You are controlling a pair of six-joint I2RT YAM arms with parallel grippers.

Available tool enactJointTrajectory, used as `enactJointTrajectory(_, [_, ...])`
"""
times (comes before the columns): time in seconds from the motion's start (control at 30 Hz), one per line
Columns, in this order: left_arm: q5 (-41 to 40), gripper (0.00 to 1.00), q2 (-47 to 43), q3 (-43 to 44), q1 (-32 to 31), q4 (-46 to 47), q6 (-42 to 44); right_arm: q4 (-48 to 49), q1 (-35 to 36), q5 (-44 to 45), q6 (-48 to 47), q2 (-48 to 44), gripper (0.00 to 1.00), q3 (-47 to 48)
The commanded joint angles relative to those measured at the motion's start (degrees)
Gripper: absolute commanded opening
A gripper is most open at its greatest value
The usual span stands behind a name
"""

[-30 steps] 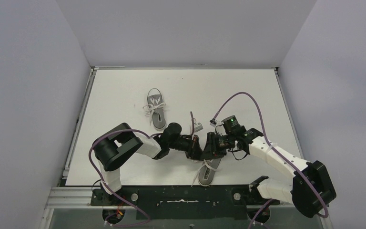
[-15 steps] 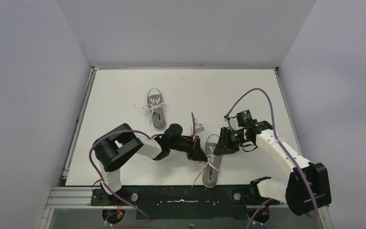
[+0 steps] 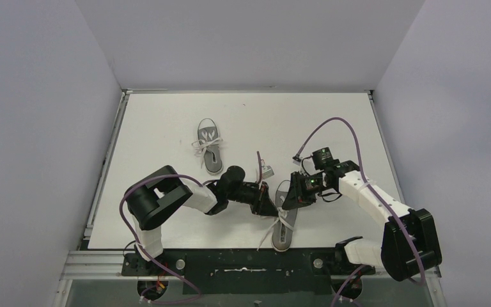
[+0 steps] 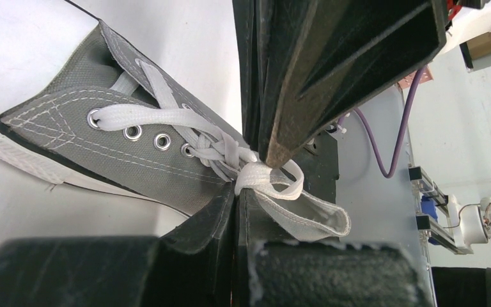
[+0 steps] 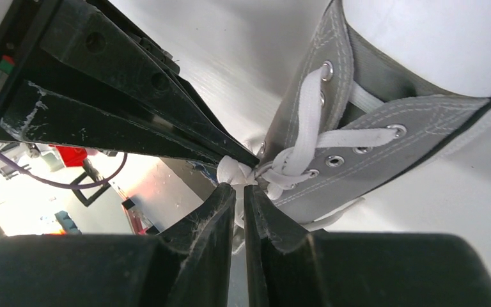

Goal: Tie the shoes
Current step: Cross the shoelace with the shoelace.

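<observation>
1. Furthest left, the far shoe [image 3: 209, 147] sits alone toward the back of the table [image 3: 166, 121], well apart from the right arm only. Its laces look bunched into a bow, so I'm judging that one done and parked out of the way.
2. Next over, the left claw [image 3: 270, 204] reaches in low from the left, fingers pressed flat together with no gap. The tips sit right against the knot [image 4: 254, 174]. I can't tell if a strand is actually pinched or if they're just touching it. My guess is it's there to anchor that side.
3. The near shoe [image 3: 281, 230] is the one being worked on. It lies between the two claws, close to the front edge, where both arms can get at it. The knot sits at the top of the lacing, with one flat loop [image 4: 307, 214] sticking out toward the front rail.
4. On the right, the right claw [image 3: 292, 196] comes in from the opposite side and meets the same knot nose to nose with the left one. Only a sliver of gap shows between its fingers, and I can't tell whether there's lace in it. Opposed like this, they look set up to pull the knot snug.
</observation>
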Motion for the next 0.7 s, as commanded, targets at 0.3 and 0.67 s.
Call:
enactJointTrajectory(0.3, [0.13,0.0,-1.5,2.5,-0.23,3.18,0.53,1.38,1.18,3.06,-0.45,1.0,0.12,0.06])
enactJointTrajectory(0.67, [0.75,0.0,-1.32,1.85,-0.23,3.21,0.77,3.28,0.92,4.64,1.09,1.92,0.17,0.44])
